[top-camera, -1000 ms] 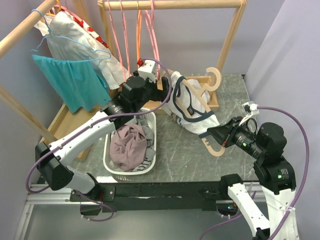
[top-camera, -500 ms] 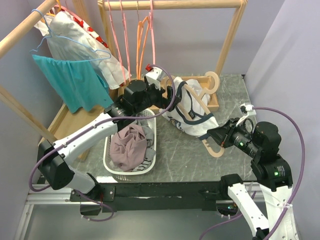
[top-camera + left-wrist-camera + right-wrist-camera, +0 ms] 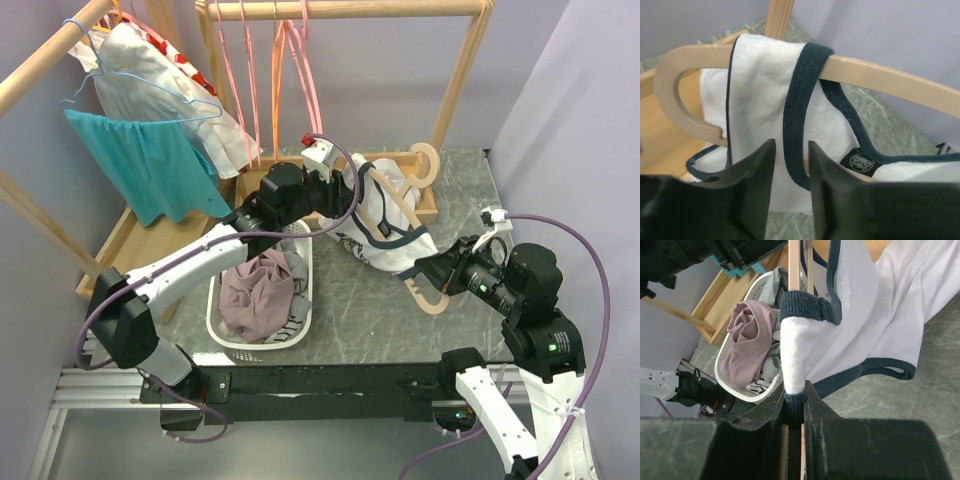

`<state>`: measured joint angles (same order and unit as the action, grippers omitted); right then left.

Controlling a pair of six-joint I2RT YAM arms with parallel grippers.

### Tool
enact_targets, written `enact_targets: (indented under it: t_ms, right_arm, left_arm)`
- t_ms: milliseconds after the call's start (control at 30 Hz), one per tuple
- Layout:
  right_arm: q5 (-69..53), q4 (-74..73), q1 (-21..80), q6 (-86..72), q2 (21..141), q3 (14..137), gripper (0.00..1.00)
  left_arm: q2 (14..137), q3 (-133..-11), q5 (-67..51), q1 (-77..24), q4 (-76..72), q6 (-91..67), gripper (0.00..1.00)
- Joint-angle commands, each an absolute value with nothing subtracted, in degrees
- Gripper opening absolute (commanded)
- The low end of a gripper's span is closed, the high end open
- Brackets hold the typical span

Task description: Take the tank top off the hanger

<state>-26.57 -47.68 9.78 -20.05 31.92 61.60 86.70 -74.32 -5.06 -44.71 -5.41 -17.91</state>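
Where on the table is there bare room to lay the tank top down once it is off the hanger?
Bare tabletop lies along the near edge, between the basket and the right gripper, in front of the tank top. A smaller patch sits right of the hanger hook. The far left is crowded: basket, left arm.
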Motion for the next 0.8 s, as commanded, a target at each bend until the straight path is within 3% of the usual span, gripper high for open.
enact_targets:
  t_ms: [0,100,767]
  right_arm:
    - [-26.11,-45.00,10.02,-19.42,30.85,63.37,0.00]
    - [-24.52,-45.44,10.02,-19.42,30.15,62.93,0.00]
    - [-27.25,-54.93,10.02,-16.35,26.55,64.51,0.00]
  left_arm:
    - [89.21,-78.74,-7.21,-44.74,-7.91,-17.93,0.18]
    - [90.26,-80.77,-6.86,-44.65,-6.33,-17.49,0.01]
    - [100.17,-95.17,-3.78,-34.63,5.88,-16.79,0.01]
